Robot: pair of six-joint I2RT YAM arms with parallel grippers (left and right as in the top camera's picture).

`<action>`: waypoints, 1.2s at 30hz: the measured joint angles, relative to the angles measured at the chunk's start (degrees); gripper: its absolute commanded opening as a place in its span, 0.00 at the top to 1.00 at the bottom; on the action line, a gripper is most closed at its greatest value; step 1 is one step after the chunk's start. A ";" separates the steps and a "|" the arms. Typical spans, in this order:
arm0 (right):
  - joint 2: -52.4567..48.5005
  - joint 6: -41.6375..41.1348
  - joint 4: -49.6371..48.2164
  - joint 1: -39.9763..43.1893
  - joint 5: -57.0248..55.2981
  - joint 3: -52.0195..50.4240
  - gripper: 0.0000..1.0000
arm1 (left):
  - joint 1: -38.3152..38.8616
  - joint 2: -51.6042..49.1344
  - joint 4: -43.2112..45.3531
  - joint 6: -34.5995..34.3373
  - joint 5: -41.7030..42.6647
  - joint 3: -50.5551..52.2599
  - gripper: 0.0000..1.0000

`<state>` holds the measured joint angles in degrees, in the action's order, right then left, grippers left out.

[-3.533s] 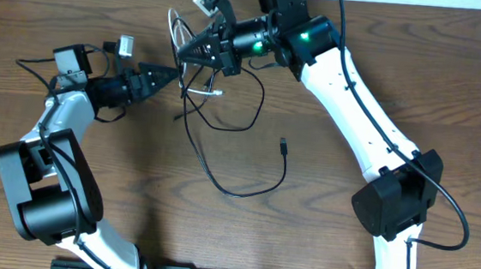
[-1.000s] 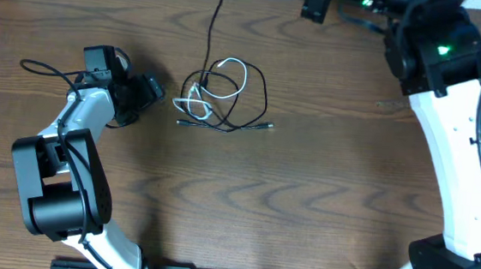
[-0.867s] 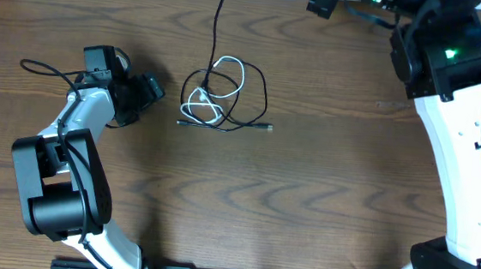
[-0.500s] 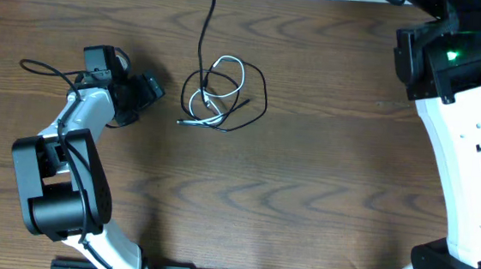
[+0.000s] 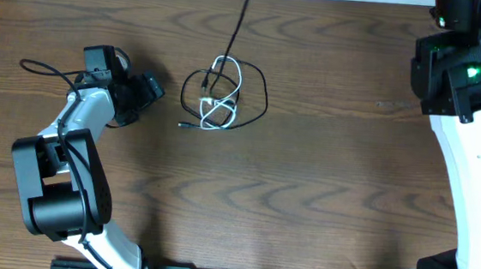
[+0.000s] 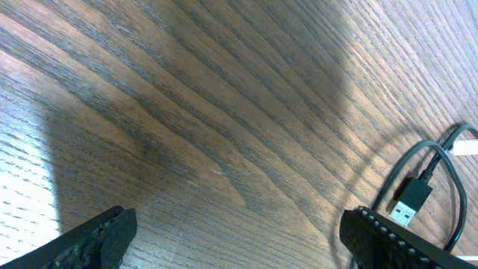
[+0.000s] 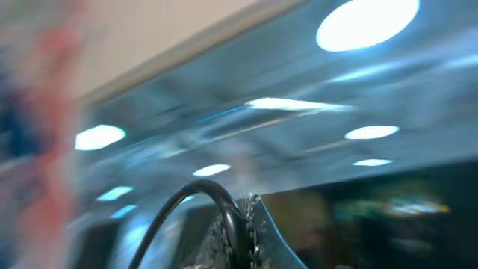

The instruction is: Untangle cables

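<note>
The black cable [image 6: 411,203] and white cable [image 5: 218,109] lie looped together on the dark wood-grain surface [image 5: 304,200], with one black strand running up past its far edge. The left claw [image 5: 151,88] gapes wide just beside them. The right claw [image 7: 243,224], pinched on the black cable, faces blurred ceiling lights [image 7: 366,22].

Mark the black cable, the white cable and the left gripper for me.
black cable [image 5: 265,100], overhead view, right side of its loop.
white cable [image 5: 217,109], overhead view, bunched lower coil.
left gripper [image 6: 239,220], left wrist view, midway between its open fingertips.
</note>
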<state>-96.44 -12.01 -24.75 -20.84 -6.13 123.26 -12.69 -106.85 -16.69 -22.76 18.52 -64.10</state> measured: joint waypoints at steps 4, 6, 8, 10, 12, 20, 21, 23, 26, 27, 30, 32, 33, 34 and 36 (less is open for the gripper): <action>0.00 0.26 -2.97 0.04 -17.81 0.00 0.99 | 0.00 0.00 0.00 0.00 -0.02 0.00 0.07; 0.00 1.60 -4.90 0.20 -25.94 0.00 0.99 | 0.00 0.00 0.00 -0.04 -0.02 0.00 0.08; 0.17 3.89 -5.35 0.59 -31.17 0.00 0.99 | 0.00 0.00 0.00 -0.42 -0.02 0.00 0.08; 0.20 7.04 -5.22 1.38 -34.97 0.00 0.99 | 0.00 0.00 0.02 -0.83 -0.02 0.00 0.07; 0.20 10.21 -4.07 2.38 -37.29 0.00 0.99 | 0.00 0.00 0.02 -1.07 -0.02 0.00 0.07; 0.22 17.22 15.26 8.94 -45.31 0.11 0.99 | 0.00 0.00 0.02 -1.33 -0.02 0.00 0.07; 0.22 16.74 19.26 10.23 -45.62 0.11 0.99 | 0.00 0.00 0.00 -1.40 -0.02 0.00 0.08; 0.17 14.51 26.34 12.83 -46.16 0.02 0.99 | 0.00 0.00 0.00 -1.42 -0.09 0.00 0.07; 0.11 9.16 35.26 17.09 -45.07 -0.04 0.99 | 0.00 0.00 -0.02 -1.44 -0.22 0.00 0.07; 0.09 6.88 37.99 18.64 -44.04 -0.04 0.99 | 0.00 0.00 0.04 -1.44 -0.28 0.00 0.07; 0.00 -1.77 46.14 23.45 -39.26 -0.04 0.99 | 0.00 0.00 0.02 -1.44 -0.37 0.00 0.08; -0.17 -7.93 50.51 26.16 -35.36 -0.04 0.99 | 0.00 0.00 0.02 -1.44 -0.44 0.00 0.07; -0.31 -10.43 52.11 27.10 -33.59 -0.04 0.99 | 0.00 0.00 0.04 -1.44 -0.44 0.00 0.08; -0.52 -13.46 53.66 28.22 -30.97 -0.04 0.99 | 0.00 0.00 0.02 -1.44 -0.44 0.00 0.08; -1.05 -17.49 55.63 29.46 -26.75 -0.04 0.99 | 0.00 0.00 0.02 -1.44 -0.44 0.00 0.07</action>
<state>-97.49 -29.50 30.87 8.62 -32.88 123.22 -12.69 -106.85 -16.67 -24.21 18.09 -64.10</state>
